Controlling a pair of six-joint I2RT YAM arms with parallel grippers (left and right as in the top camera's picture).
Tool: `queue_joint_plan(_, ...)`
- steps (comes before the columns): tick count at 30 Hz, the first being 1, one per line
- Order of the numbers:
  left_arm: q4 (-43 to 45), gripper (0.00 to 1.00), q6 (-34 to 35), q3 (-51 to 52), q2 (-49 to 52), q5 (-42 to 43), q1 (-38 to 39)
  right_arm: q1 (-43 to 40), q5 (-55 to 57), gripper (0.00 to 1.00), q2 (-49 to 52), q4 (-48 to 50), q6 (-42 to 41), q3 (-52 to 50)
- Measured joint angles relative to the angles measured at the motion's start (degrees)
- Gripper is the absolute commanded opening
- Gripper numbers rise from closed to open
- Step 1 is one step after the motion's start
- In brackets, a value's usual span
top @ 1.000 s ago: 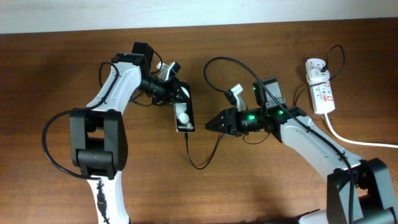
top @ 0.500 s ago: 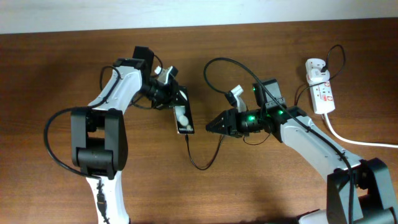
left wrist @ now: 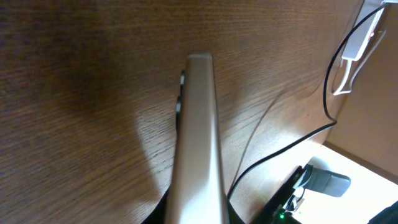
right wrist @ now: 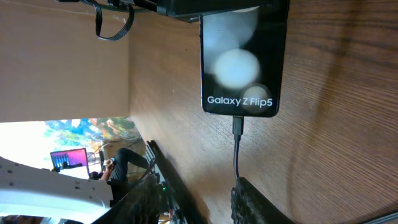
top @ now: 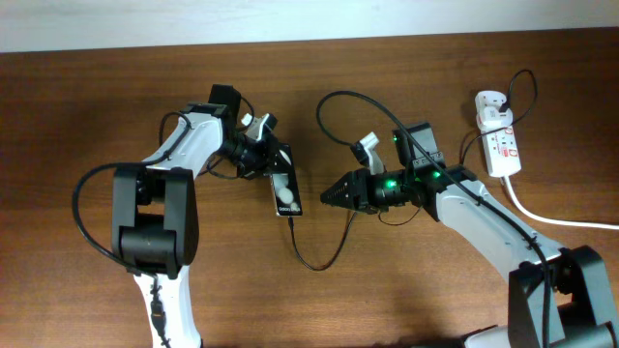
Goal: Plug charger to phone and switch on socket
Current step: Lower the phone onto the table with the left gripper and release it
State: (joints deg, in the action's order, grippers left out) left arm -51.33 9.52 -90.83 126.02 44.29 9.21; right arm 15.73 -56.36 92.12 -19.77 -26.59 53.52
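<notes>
Overhead, left arm: elbow bent, forearm running right, wrist angled toward the phone's far end.
Overhead, left jaws: closed on the far end of the phone, which sits screen-up at mid-surface.
Overhead, right arm: stretched to the left, its jaws pointing at the phone's right side from just beside it.
Overhead, charger: plug in the phone's near end. The cable loops nearer, passes the right jaws and runs to the socket at far right.
Left wrist, phone: seen edge-on, pale rim running straight away; the jaws are barely in frame.
Right wrist, phone: screen toward camera, "Galaxy Z Flip5" at the plugged end.
Right wrist, right jaws: fingers apart, nothing between them; the cable runs down to one finger.
</notes>
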Motion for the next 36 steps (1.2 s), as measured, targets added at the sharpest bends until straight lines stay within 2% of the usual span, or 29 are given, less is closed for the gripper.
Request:
queue_joint_plan(10,2.8,0.06,0.02,4.11,0.0,-0.2,0.0,0.0,0.0,0.41,0.0,-0.17,0.07,0.0)
queue_joint_plan(15,2.8,0.21,0.39,4.17,0.0,-0.33,0.0,0.0,0.02,0.41,0.0,-0.17,0.02,0.0)
queue_joint_plan(17,2.8,0.3,0.63,4.26,0.0,-1.05,0.0,0.0,0.0,0.41,0.0,-0.2,0.04,0.0)
queue_joint_plan(24,2.75,0.42,0.72,4.28,0.0,-1.29,0.0,0.0,0.0,0.41,0.0,-0.22,0.02,0.0)
queue_joint_plan(27,2.75,0.44,0.81,4.28,0.0,-1.44,0.0,0.0,0.0,0.41,0.0,-0.61,0.04,0.0)
queue_joint_plan(29,2.71,0.5,0.81,4.28,0.0,-2.43,0.0,0.0,0.0,0.41,0.0,-0.63,0.02,0.0)
queue_joint_plan(32,2.73,0.67,0.66,4.28,0.0,-2.93,0.04,0.0,0.02,0.41,0.0,-0.63,0.02,0.0)
queue_joint_plan(36,2.73,0.72,0.79,4.22,-0.33,-2.58,0.04,0.0,0.02,0.41,0.0,-1.07,0.04,0.0)
